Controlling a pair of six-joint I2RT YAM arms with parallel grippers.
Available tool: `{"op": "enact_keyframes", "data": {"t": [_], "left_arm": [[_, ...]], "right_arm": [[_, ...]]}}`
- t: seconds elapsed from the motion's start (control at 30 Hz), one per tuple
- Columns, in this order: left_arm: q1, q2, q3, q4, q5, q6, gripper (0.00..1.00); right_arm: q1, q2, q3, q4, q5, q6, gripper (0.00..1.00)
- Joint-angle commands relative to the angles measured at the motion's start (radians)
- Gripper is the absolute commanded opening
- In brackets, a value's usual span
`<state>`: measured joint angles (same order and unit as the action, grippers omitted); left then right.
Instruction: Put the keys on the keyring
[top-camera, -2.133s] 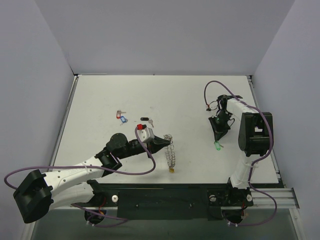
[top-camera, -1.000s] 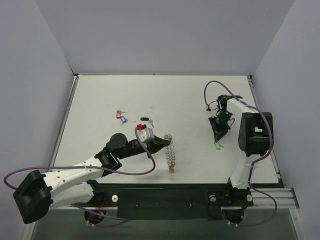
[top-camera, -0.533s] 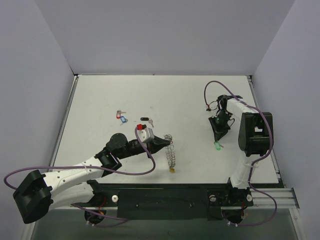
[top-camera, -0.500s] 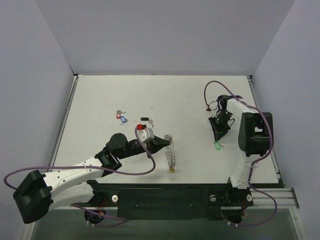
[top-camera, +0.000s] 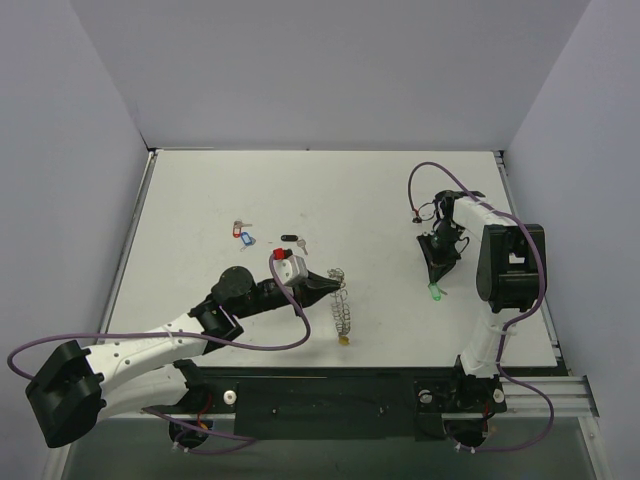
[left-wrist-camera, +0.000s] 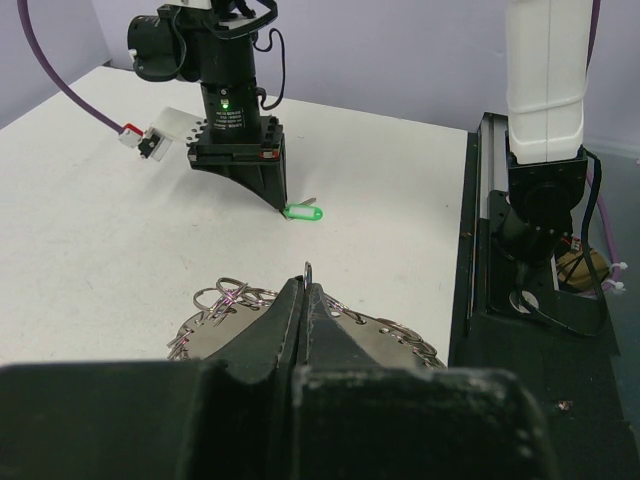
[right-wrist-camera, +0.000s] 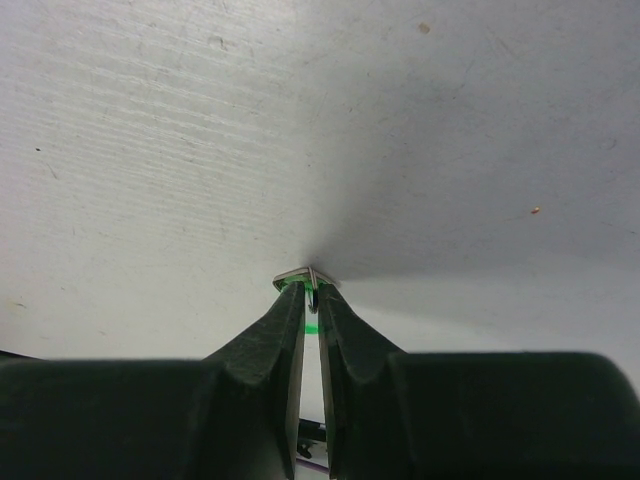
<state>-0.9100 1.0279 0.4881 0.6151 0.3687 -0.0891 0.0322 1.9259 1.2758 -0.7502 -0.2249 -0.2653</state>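
Unmoved: left hand (left-wrist-camera: 305, 288) grips keyring (top-camera: 343, 310), right hand (right-wrist-camera: 310, 280) key (left-wrist-camera: 303, 212) | white table (top-camera: 300, 190) | lilac walls (top-camera: 330, 70)

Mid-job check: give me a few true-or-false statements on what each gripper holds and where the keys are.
1. The left gripper is shut on the keyring. True.
2. The right gripper pinches the green key. True.
3. The green key is threaded on the keyring. False: it is apart from it, at the right gripper's tips.
4. The keyring's tag is red. False: it is yellow.
5. Other keys lie loose on the table. True.
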Motion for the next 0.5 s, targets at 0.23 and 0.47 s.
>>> {"op": "enact_keyframes", "data": {"t": [0.23,0.47], "left_arm": [[0.003,-0.034,0.007,0.051,-0.016,0.014,0.00],[0.003,-0.049,0.044,0.002,-0.016,0.034,0.00]], "right_arm": [[-0.005,0.010,-0.009,-0.061,-0.002,-0.002,0.00],[-0.017,-0.085,-0.016,-0.044,-0.103,-0.037,0.00]]}}
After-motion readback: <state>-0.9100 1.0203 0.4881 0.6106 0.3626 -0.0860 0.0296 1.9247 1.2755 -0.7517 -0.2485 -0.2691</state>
